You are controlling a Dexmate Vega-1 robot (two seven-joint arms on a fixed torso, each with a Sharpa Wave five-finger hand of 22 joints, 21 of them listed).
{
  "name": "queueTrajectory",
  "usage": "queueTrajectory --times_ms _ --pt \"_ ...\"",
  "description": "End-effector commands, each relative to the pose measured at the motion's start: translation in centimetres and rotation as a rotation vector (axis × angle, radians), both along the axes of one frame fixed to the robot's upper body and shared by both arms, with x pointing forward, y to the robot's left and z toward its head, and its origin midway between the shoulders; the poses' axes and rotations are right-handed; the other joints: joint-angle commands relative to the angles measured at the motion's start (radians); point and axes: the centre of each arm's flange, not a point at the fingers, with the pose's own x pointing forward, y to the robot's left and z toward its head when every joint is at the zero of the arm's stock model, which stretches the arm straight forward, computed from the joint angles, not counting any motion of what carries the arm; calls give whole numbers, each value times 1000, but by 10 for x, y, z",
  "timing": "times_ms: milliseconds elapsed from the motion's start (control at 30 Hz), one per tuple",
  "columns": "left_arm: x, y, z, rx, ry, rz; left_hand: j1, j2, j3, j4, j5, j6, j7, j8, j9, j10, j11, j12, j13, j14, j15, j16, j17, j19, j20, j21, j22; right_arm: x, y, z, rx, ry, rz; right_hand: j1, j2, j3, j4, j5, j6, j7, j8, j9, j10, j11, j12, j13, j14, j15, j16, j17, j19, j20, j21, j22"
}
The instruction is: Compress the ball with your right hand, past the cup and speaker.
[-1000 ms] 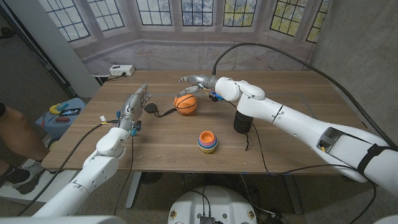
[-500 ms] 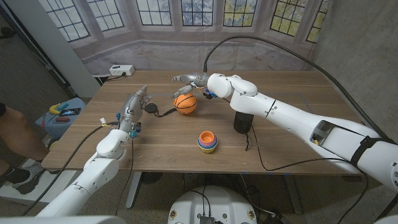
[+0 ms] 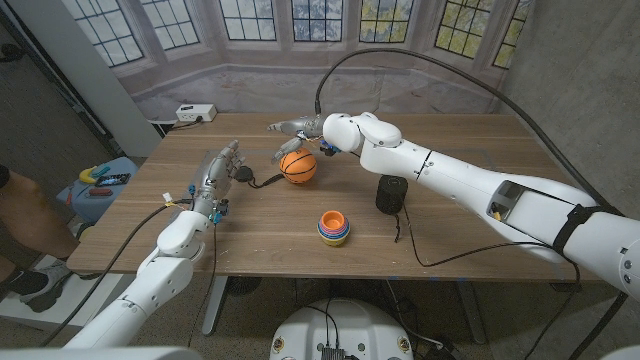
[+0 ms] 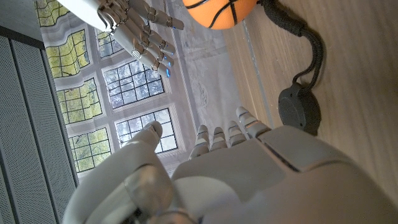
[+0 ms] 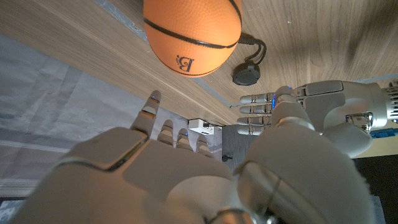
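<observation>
1. Because reaching over from the right-hand corner across the whole surface (image 3: 460,240), long white right arm (image 3: 480,190) passes right above the speaker (image 3: 391,193); risk of an elbow or forearm dip knocking that black cylinder over toward the near edge, along with its trailing cable.
2. Sitting past the middle toward the far edge, orange ball (image 3: 298,166) resting free on the wood, round and unblocked; risk of rolling off toward the far or left edge if pressed off-centre rather than straight down.
3. Hovering above and just beyond the ball, right hand (image 3: 296,133) with fingers spread and holding nothing, apparently not yet touching; risk of fingertips landing on the far side only and flicking the ball back toward the cup, rather than closing round it.
4. Standing near the left edge, left hand (image 3: 217,170) with fingers extended and apart, holding nothing; a ball escaping that way likely to hit it or the cable beside it.
5. Standing near the near edge, well apart from the ball, stacked colourful cup (image 3: 334,227); light, so easily toppled by a rolling ball or a low pass of the arm.
6. Lying just beside the ball, small black puck on a cord (image 3: 243,174); a snag for fingers closing low on that side.
</observation>
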Motion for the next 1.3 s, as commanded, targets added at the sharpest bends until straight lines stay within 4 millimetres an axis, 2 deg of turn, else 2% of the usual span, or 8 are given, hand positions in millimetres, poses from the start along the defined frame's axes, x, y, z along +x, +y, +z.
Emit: queueTrajectory --times_ms 33,300,400,767,1167,1300 --pt "1 -2 -6 -8 13 -5 -8 0 5 0 -2 4 3 3 6 5 3 2 3 1 5 2 2 13 -1 -1 5 6 12 6 -128 -15 -41 9 -10 -4 1 7 -51 -21 2 3 -59 6 5 4 -26 19 3 6 -15 3 2 2" --pt "3 -3 -7 -8 17 -10 -11 0 7 0 -2 9 4 4 6 8 3 3 3 4 5 3 2 15 -1 -2 5 8 12 10 -178 -8 -72 13 -13 -6 4 9 -88 -40 3 5 -101 14 4 6 -52 39 2 6 -22 5 5 3" --pt "4 -4 -7 -6 20 -12 -12 0 7 -1 -2 10 2 4 6 9 2 3 3 6 4 4 2 16 -1 -3 5 10 11 10 -187 -1 -76 14 -14 -8 6 10 -119 -45 1 5 -122 24 6 7 -66 52 3 7 -21 6 8 4" --pt "7 -7 -9 -6 27 -20 -15 -1 10 -1 -2 19 0 6 6 15 3 4 3 10 3 4 2 18 1 -4 5 16 11 8 -244 -4 -107 25 -15 -8 5 12 -185 -61 0 7 -157 52 9 11 -82 64 7 7 -15 6 13 6" --pt "7 -11 -15 -15 40 -25 -18 0 13 -2 -2 24 -2 7 7 20 5 6 4 12 5 4 2 20 1 -6 5 22 16 0 -281 7 -100 32 -18 -11 5 16 -214 -65 8 11 -164 90 18 15 -80 68 14 9 -4 6 17 8" --pt "6 -12 -16 -16 42 -24 -19 1 14 -2 -2 25 -2 7 7 21 5 5 4 13 4 4 2 21 1 -7 5 22 20 -4 -304 -13 -97 37 -20 -13 5 20 -232 -56 11 14 -167 109 23 19 -74 68 19 10 7 5 21 9"
